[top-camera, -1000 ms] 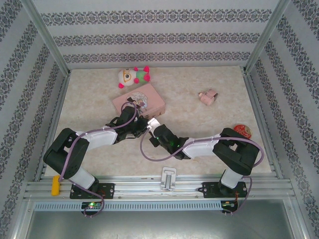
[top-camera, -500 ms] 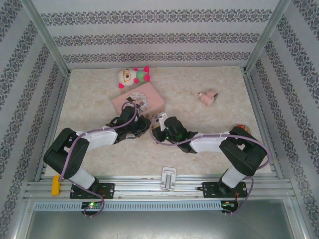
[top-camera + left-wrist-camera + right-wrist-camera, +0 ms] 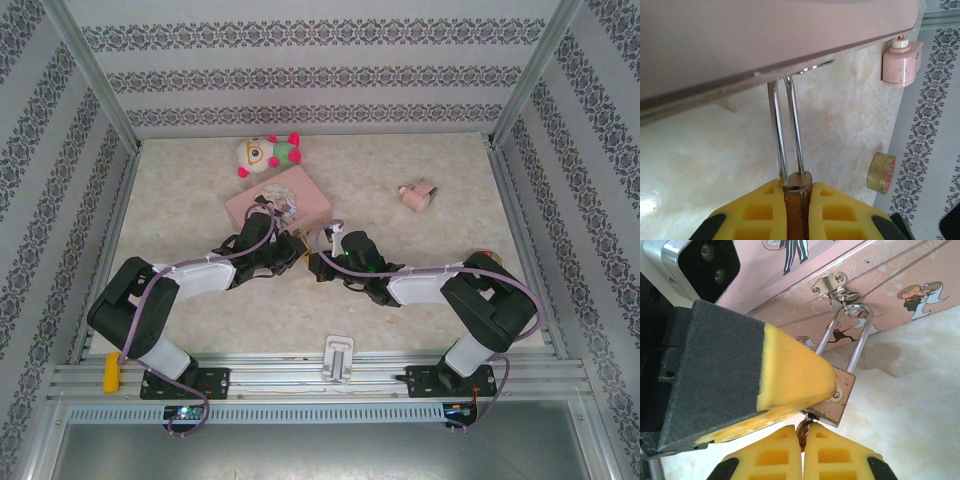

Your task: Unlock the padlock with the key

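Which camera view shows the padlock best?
The right wrist view: the padlock shows its brass body and silver shackle, hooked through the clasp of the pink box, from the side. The left wrist view gives it edge-on, clamped in the left gripper. In the top external view it is too small to make out.

The padlock (image 3: 838,396), a small brass body with a thin silver shackle hooked through the pink box's clasp (image 3: 832,285), hangs tilted, pinched between the left fingers (image 3: 837,212). The key (image 3: 802,434), a dark sliver between the right fingers (image 3: 835,455), meets its underside.
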You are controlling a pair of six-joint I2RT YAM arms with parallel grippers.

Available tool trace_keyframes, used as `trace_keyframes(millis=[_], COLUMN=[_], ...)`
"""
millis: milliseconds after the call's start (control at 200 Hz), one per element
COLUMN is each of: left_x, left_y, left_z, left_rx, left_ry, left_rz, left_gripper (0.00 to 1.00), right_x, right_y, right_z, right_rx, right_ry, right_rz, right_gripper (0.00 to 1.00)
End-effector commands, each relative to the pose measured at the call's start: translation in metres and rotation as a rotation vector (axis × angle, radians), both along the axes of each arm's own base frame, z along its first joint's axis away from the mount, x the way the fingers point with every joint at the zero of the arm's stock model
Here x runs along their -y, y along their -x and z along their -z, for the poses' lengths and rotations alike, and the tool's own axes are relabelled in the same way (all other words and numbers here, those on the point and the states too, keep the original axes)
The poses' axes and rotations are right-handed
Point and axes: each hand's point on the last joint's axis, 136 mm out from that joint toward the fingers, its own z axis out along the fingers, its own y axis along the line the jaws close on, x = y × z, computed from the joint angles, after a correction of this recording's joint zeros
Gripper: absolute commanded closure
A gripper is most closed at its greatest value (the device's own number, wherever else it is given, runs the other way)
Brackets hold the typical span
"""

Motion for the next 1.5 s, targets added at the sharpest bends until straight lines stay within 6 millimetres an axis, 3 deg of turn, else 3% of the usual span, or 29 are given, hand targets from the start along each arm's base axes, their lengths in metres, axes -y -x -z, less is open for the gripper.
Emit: trace_keyframes(millis=[0, 150, 335, 450, 620, 914, 1049, 1239, 1499], left_x=[0.007, 0.006, 0.001, -0.001, -0.001, 0.000, -0.009, -0.035, -0.091], left_y=[0.019, 0.020, 0.018, 0.016, 0.013, 0.008, 0.010, 0.007, 0.000], left_z=[0.011, 0.010, 0.001, -0.005, -0.014, -0.040, -0.045, -0.058, -0.077], left_rx=[-0.065, -0.071, -0.045, -0.022, 0.010, 0.109, 0.129, 0.182, 0.245], left_ry=[0.007, 0.003, -0.022, -0.031, -0.037, -0.035, -0.079, -0.175, -0.375], left_rz=[0.069, 0.061, 0.050, 0.045, 0.048, 0.071, 0.059, 0.005, -0.080], left_gripper=[0.81, 0.55, 0.38, 0.22, 0.00, 0.01, 0.01, 0.01, 0.01], right_x=[0.021, 0.021, 0.022, 0.022, 0.021, 0.018, 0.021, 0.028, 0.045], right_y=[-0.031, -0.031, -0.031, -0.031, -0.031, -0.034, -0.032, -0.028, -0.023], right_z=[-0.002, 0.000, -0.002, -0.004, -0.003, 0.005, 0.007, 0.003, 0.000], right_rx=[0.003, 0.006, 0.021, 0.027, 0.027, -0.001, -0.013, -0.017, -0.034], right_ry=[-0.036, -0.030, -0.011, 0.001, 0.010, 0.020, 0.027, 0.084, 0.256], right_rz=[0.157, 0.154, 0.147, 0.143, 0.139, 0.158, 0.169, 0.177, 0.203], right_gripper=[1.00, 1.00, 1.00, 1.00, 0.92, 0.75, 0.71, 0.68, 0.62])
